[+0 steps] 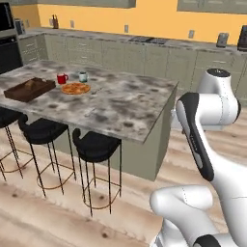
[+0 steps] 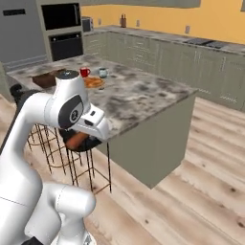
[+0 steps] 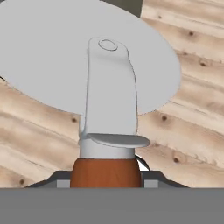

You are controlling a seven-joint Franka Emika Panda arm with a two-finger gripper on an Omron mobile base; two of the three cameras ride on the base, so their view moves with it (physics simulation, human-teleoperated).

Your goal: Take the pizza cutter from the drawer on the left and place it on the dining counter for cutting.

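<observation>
**A:** Beside the near right corner of the dining counter (image 1: pixel 120 103), out over the wooden floor (image 3: pixel 192 127), you had the pizza cutter (image 3: pixel 109 87) clamped by its brown handle in the gripper (image 2: pixel 76 140), the round blade pointing away from the hand.

**B:** And it wasn't over the stone yet?

**A:** No, you held it higher than the marble edge, just by the stools. My call: you needed to carry it in over the bare stretch near that corner and lay it flat before letting go, well away from the pizza (image 1: pixel 75 88).

**B:** Count for me.

**A:** One cutter, one pizza, one red mug (image 1: pixel 61 78), one pale cup (image 1: pixel 83 76), one brown tray (image 1: pixel 30 89) at the far left end, and three black stools (image 1: pixel 95 146) along the near side.
</observation>
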